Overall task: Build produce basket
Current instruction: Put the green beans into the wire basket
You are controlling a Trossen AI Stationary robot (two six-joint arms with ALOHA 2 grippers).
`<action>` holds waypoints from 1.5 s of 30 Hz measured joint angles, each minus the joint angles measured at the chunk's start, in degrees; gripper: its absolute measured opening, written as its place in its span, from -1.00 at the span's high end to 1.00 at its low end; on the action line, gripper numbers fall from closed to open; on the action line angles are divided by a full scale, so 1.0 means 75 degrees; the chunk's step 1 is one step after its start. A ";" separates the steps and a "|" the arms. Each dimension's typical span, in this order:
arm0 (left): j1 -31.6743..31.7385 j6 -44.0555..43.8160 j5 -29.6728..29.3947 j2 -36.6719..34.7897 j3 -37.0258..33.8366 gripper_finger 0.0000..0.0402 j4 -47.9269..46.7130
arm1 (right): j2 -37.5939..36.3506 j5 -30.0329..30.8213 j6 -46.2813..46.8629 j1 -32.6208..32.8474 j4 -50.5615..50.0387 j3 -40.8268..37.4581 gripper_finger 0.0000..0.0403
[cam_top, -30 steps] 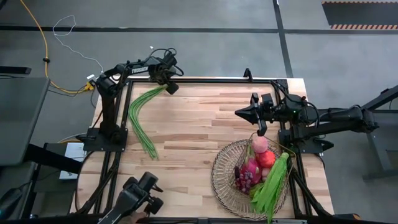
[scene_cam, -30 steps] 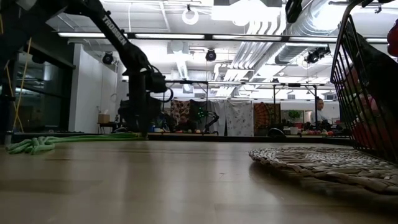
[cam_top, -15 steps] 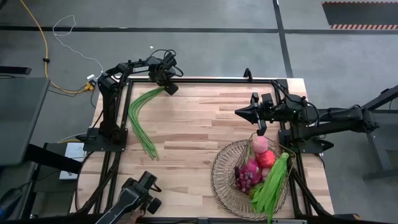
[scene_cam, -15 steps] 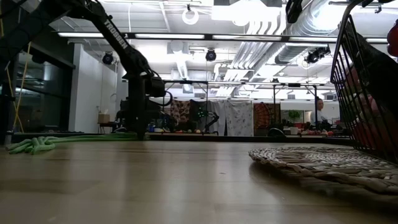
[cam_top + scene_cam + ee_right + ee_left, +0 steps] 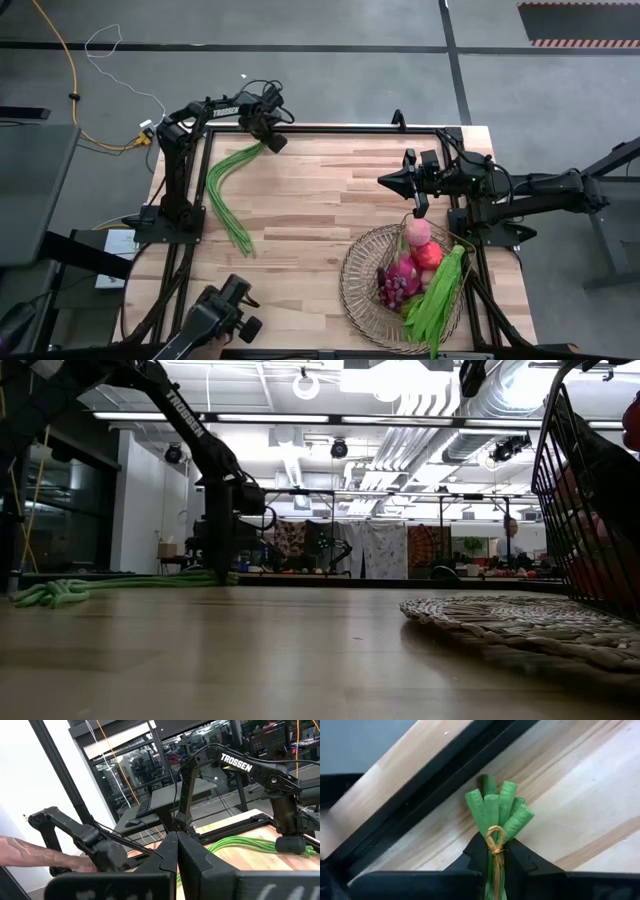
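- Pale wooden table [image 5: 320, 200]: long green bean bunch [image 5: 226, 190] lies at ten o'clock, slender, curving, tied end toward twelve, tips toward six.
- Left gripper [image 5: 271, 141] clamps its tied end.
- Right gripper [image 5: 383, 181] shut, above table at two o'clock.

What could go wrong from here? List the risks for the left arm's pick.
1. The left gripper is shut on the green bean bunch only at its tied end, so the long loose tail may drag or slip out when lifted.
2. The grip sits close to the table's black frame; a careless lift might clip it.
3. The basket already holds produce, so the long beans may overhang its rim.
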 joint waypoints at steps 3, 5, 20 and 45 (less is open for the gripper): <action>0.0028 -0.0054 -0.0013 -0.0407 0.0054 0.91 -0.0099 | 0.0000 0.0000 -0.0043 0.0000 0.0000 0.0000 1.00; 0.0032 -0.0066 0.0021 -0.0890 0.0151 0.91 0.0001 | 0.0000 0.0000 -0.0048 0.0000 0.0000 0.0000 1.00; -0.0700 -0.0847 0.1246 -0.5490 0.0182 0.91 0.1848 | 0.0164 -0.0003 -0.0156 -0.0049 0.0848 0.0006 1.00; -0.3512 -0.2148 0.1210 -0.5503 0.3068 0.91 0.3730 | 0.2981 0.0233 -0.1259 -0.0837 -0.3625 0.4311 -0.43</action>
